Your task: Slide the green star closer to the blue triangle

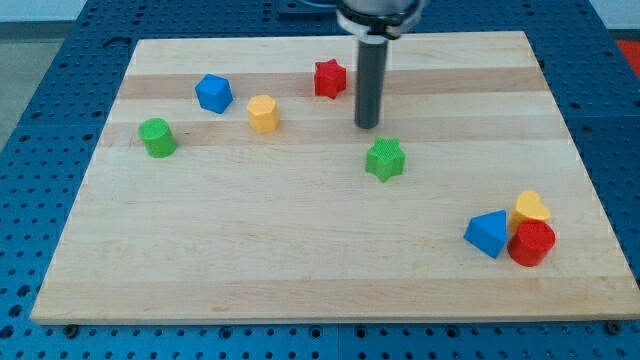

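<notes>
The green star (385, 159) lies near the middle of the wooden board (300, 260). The blue triangle (487, 234) lies at the view's lower right, touching a red cylinder (531, 243) and next to a yellow heart (531, 207). My tip (367, 126) stands just above and slightly left of the green star, a small gap apart from it. The rod rises from there to the view's top.
A red star (330, 78) sits left of the rod near the view's top. A yellow hexagon (262, 113), a blue block (213, 93) and a green cylinder (157, 137) lie at the upper left. Blue perforated table surrounds the board.
</notes>
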Controlling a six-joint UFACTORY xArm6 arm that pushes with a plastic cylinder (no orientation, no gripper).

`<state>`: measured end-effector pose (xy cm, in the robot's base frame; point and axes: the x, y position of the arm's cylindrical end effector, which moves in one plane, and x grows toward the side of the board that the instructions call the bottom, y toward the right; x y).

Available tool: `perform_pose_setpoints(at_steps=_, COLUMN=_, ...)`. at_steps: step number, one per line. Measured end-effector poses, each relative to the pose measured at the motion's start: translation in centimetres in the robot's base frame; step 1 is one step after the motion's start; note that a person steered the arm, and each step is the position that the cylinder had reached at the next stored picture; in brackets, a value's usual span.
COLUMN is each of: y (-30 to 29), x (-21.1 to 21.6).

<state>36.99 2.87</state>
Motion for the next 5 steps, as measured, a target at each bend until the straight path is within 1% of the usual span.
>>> perform_pose_setpoints(at_steps=1, y=-1.2, x=1.2)
perform_pose_setpoints(at_steps=2, y=0.4, x=3.8)
perform_pose_setpoints(at_steps=3, y=4.9, x=5.8)
perform_pose_setpoints(at_steps=4, y=8.0, x=7.5)
perform_pose_setpoints(at_steps=5, y=9.4, x=8.6)
